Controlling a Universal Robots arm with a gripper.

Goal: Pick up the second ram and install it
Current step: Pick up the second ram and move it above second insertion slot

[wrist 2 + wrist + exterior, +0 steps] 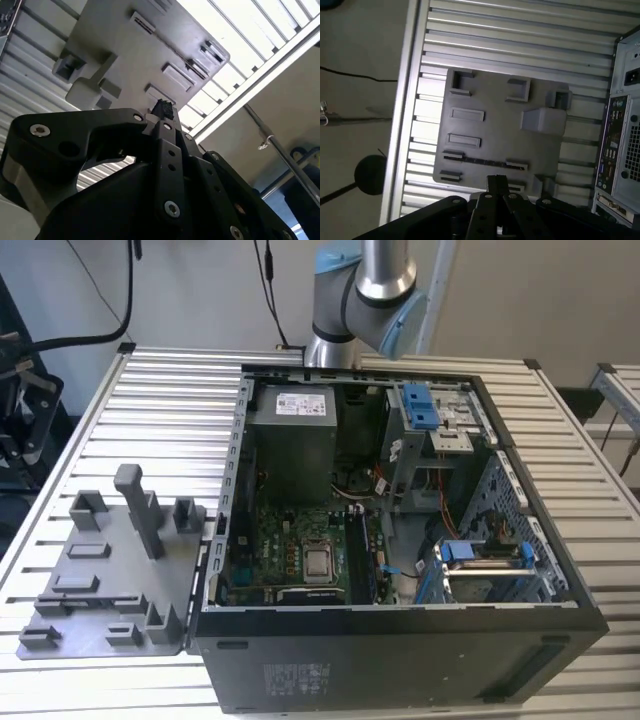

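Observation:
In the first wrist view a grey fixture plate (490, 130) lies on the slatted table, far below my gripper (496, 184). On it a thin dark strip (480, 162) runs between two low holders; it looks like the second ram seen edge-on. My gripper hangs over the plate's edge close to that strip, well above it. Its black fingers (163, 109) meet at the tips, shut with nothing between them. In the exterior view the plate (100, 580) sits to the left of the open computer case (400, 640), and the arm (370, 290) rises behind the case.
Inside the case lie the green motherboard (290, 540), its memory slots (362, 545) beside the processor, a power supply (290, 435) and blue-tabbed drive cages (485, 555). A tall post (135, 505) and several holders stand up from the plate. The case's rear panel (620, 145) is beside the plate.

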